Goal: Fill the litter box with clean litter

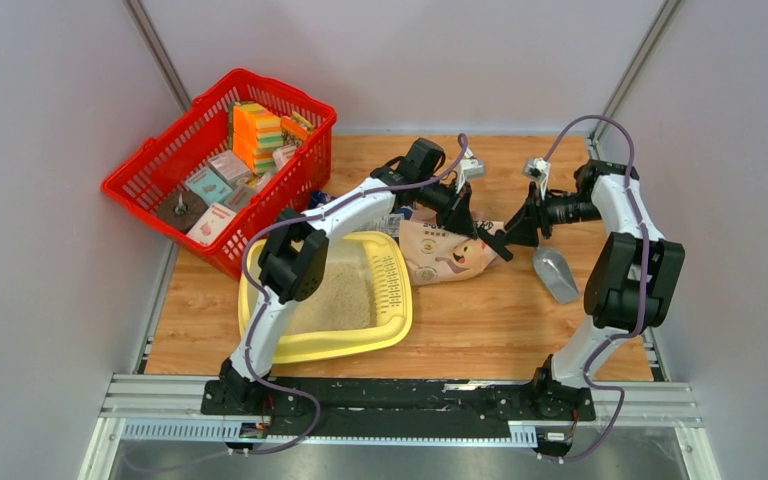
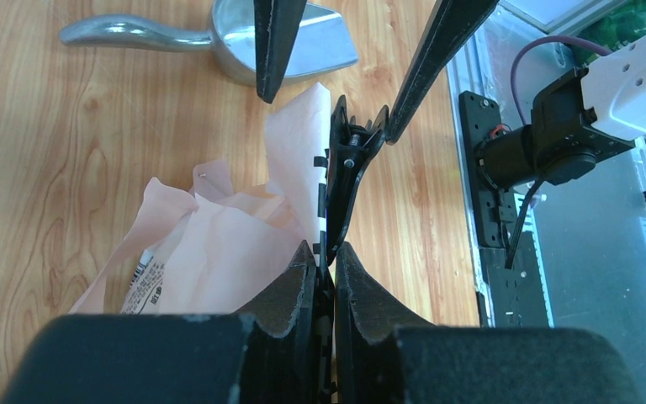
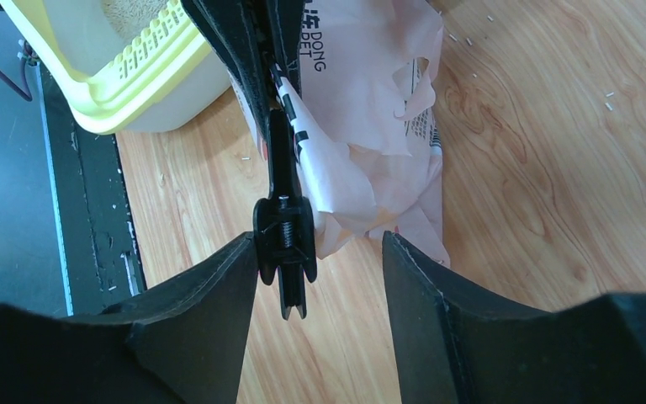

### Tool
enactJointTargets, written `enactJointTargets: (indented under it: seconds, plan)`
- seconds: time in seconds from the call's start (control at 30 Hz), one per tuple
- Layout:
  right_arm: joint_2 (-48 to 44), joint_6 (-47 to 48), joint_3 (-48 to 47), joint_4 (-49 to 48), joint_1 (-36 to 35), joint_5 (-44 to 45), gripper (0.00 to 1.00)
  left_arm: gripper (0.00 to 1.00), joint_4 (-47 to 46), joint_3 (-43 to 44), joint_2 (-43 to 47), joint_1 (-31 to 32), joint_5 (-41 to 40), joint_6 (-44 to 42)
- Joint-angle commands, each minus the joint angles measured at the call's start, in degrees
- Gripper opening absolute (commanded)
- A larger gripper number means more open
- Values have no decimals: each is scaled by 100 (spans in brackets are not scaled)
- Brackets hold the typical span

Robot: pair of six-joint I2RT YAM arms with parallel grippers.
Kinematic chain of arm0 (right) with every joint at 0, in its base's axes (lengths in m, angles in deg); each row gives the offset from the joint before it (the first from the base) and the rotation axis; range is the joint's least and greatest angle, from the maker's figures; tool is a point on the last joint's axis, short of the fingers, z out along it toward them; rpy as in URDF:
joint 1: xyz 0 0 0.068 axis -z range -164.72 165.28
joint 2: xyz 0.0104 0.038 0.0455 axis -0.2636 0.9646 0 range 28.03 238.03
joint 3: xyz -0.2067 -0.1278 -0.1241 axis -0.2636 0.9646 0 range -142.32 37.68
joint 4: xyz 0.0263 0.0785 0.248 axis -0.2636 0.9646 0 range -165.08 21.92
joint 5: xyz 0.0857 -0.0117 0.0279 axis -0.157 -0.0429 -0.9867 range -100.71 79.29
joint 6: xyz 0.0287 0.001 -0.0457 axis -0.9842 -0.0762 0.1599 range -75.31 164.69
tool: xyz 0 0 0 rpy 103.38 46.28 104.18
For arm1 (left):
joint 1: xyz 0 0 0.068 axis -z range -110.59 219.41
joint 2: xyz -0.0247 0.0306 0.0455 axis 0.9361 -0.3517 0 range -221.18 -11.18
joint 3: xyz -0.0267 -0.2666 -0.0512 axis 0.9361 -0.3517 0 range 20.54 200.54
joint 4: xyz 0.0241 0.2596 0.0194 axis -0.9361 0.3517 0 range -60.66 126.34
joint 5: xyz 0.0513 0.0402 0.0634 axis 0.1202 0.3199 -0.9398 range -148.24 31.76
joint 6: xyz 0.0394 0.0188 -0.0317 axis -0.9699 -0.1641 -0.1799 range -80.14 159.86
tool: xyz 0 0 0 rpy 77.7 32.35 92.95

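Some litter (image 1: 335, 295) sits in the litter box (image 1: 360, 346). Left gripper (image 2: 325, 251) pinches the bag's (image 2: 227, 261) black clip (image 2: 346, 160). Right gripper (image 3: 318, 244) is open around the clip's spring end.

Your count
One pale-yellow plastic litter box (image 1: 340, 346), one tan paper bag (image 1: 447, 256), one silver metal scoop (image 1: 556, 274), one red mesh basket (image 1: 148, 186), one black spring clip (image 3: 284, 229).

Right hand (image 3: 318, 240) gap: black clip (image 3: 284, 227) fills the side by one finger; the other side free over bare desk (image 3: 555, 168).
Ahead of right hand: left hand (image 2: 324, 251) clamped on the clip, paper bag (image 3: 362, 126) bunched below.
Behind right hand: metal scoop (image 1: 556, 274) on desk.
Beside left hand: litter box (image 3: 126, 84) rim, near.
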Motion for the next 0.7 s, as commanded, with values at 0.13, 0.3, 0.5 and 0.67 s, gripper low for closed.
enactJointTargets:
  seconds: [0.13,0.3,0.5,0.67]
  plan:
    - [26,-8,1,1336,-157,-200,53,0,-467,46,187,85,342,182]
    - [17,-51,28,1319,-210,-164,53,0,-493,46,178,85,324,182]
    - [-53,-236,37,1161,-210,2,46,0,-520,37,178,76,324,217]
    - [-132,-552,81,879,-210,178,31,0,-528,28,187,67,333,234]
